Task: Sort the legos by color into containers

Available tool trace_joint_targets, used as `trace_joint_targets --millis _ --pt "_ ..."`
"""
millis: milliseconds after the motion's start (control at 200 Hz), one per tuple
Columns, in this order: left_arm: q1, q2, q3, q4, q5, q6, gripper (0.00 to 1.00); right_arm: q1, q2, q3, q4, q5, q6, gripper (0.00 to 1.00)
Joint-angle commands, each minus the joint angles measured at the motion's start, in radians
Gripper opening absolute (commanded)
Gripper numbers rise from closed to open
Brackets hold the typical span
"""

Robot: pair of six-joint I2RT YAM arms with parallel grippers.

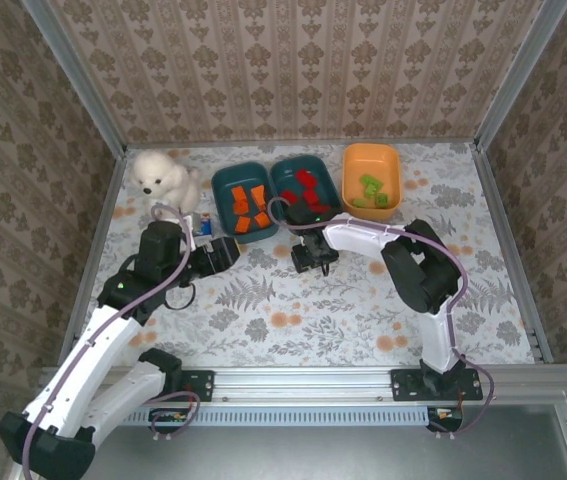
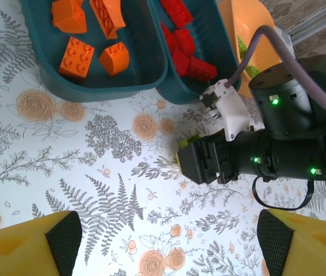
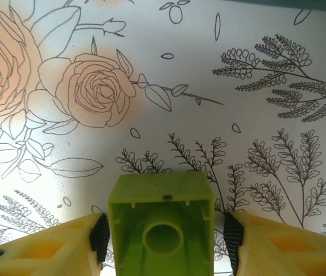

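Right gripper is closing on a light green brick, with the black pads near both its sides. The brick's hollow underside faces the wrist camera. The floral table cover is behind it; can't tell if the brick touches the cover.

Top view: the right gripper is just at 6 o'clock of the middle teal tray, near it but outside the rim.

Left gripper is released, fingers spread wide with nothing between them. It's over bare table cover at 9 o'clock of the right gripper, apart from it. In the left wrist view the brick pokes out at the top of the right gripper's tip.

Three trays sit in a row at 12 o'clock on the table:
- Left teal tray: orange bricks.
- Middle teal tray: red bricks.
- Orange tray, at the 3 o'clock end: green bricks.

The two teal trays touch or nearly touch.

White plush dog is at 10 o'clock, beside the left teal tray. Small blue and white item lies between the dog and that tray, at 12 o'clock of the left gripper.
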Motion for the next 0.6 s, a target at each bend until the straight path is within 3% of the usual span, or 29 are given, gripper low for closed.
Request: trace_joint_targets --millis 0,320,465,595 --pt "0.002 -0.007 -0.026 -0.032 0.014 -0.021 0.82 0.006 0.040 0.037 0.014 0.028 -0.006 0.51" --pt "-0.016 0.008 -0.046 0.001 0.034 -0.029 0.80 0.006 0.027 0.038 0.012 0.048 -0.018 0.31" --pt "-0.050 0.031 -0.033 0.018 0.053 -0.005 0.80 -0.009 -0.146 0.000 -0.021 0.074 0.002 0.29" --pt "-0.081 0.093 -0.004 0.071 0.070 -0.023 0.80 -0.087 -0.340 -0.058 -0.046 0.073 0.039 0.29"
